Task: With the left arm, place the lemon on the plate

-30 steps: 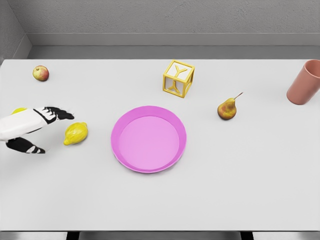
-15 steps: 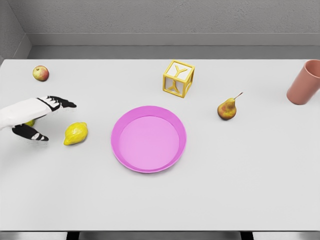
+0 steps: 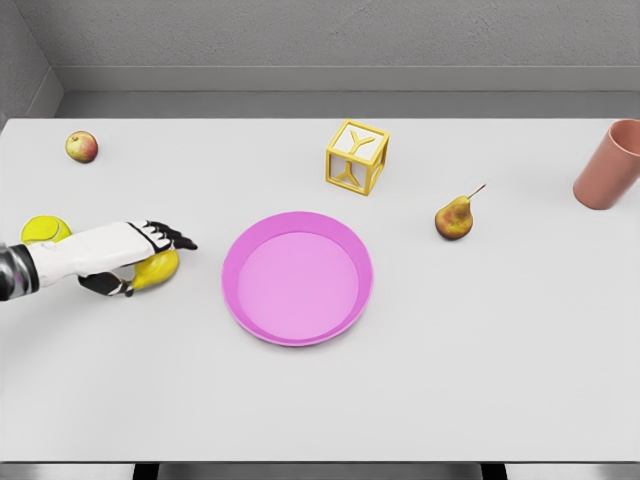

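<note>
The yellow lemon lies on the white table left of the pink plate. My left hand reaches in from the left edge and lies over the lemon. Its black-tipped fingers stretch past the lemon's top toward the plate, and the thumb sits on the lemon's near left side. The fingers are spread and not closed around the fruit, which rests on the table. Most of the lemon's left half is hidden under the hand. The plate holds nothing. My right arm is out of view.
A yellow-green ball sits just behind my left forearm, with a red apple at the far left back. A yellow letter block stands behind the plate. To the right are a pear and a terracotta cup.
My left hand has swung right and toward the near side, from beside the lemon to directly over it. The ball behind the forearm has come into view. The lemon has moved slightly to the right.
</note>
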Tool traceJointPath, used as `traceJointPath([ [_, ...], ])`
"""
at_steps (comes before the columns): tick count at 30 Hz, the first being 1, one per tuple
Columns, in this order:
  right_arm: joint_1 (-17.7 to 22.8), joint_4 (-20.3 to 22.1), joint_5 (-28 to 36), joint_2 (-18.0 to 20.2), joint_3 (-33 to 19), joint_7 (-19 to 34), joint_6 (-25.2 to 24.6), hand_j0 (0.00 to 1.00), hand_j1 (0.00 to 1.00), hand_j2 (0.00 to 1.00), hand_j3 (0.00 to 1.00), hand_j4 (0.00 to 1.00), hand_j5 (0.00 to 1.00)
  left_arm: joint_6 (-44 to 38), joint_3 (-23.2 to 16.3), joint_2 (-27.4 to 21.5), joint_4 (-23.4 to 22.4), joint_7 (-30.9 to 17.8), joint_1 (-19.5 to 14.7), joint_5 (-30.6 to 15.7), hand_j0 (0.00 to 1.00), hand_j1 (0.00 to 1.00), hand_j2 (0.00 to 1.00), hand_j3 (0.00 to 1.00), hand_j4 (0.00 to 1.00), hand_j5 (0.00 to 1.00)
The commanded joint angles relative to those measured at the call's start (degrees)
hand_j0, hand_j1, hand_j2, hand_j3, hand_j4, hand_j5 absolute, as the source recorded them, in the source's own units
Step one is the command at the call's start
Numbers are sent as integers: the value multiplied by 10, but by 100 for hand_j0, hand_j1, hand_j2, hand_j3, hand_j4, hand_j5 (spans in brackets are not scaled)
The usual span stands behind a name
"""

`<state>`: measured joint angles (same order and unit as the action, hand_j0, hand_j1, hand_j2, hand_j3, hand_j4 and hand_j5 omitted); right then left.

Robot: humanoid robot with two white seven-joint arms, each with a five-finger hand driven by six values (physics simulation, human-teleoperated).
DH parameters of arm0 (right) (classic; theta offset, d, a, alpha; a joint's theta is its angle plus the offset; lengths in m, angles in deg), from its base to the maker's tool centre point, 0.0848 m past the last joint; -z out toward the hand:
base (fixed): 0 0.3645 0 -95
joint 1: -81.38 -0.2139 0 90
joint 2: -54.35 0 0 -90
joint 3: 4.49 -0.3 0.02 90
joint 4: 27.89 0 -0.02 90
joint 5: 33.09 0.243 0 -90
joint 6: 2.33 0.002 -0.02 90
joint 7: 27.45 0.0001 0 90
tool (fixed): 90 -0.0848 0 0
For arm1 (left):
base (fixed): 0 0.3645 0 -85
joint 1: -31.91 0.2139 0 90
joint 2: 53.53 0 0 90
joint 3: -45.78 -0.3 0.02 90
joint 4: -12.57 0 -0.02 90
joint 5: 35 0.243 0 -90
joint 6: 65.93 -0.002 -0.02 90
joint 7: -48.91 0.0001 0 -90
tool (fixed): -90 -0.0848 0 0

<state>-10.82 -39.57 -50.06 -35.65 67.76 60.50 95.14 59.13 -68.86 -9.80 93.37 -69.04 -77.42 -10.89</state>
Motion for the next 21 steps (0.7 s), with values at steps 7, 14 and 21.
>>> traceJointPath([
  [7, 0, 0, 0, 0, 0, 0, 0, 100, 100, 100, 100, 100, 100, -1, -2, -5, 2, -8, -4, -1, 77, 77, 77, 77, 77, 77],
  [14, 0, 0, 0, 0, 0, 0, 0, 100, 100, 100, 100, 100, 100, -1, -6, -5, 1, -9, -10, -2, 64, 64, 64, 64, 64, 64],
  [21, 0, 0, 0, 0, 0, 0, 0, 100, 100, 100, 100, 100, 100, -1, -5, -6, 1, -8, -11, -9, 61, 61, 61, 61, 61, 61],
])
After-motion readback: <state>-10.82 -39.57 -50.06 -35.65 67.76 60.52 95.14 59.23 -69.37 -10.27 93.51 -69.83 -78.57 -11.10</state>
